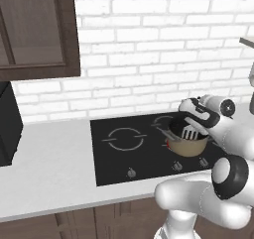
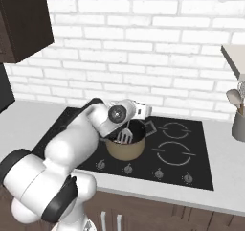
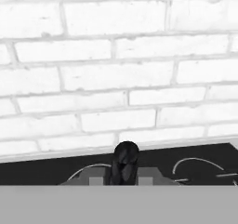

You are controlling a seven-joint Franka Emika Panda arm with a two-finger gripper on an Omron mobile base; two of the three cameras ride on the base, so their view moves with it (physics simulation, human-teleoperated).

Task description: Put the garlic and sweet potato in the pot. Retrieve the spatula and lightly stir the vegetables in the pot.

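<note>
The pincer (image 3: 124,165) is seen closed on the black handle of the spatula (image 1: 189,132) — its slotted silver head hangs inside the pot (image 1: 188,145), which stands on the black hob (image 1: 124,153) set into the surface (image 1: 49,168).

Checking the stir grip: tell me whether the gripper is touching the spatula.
Touching. The hand view shows the gripper shut on the spatula handle; its head hangs in the pot.
</note>
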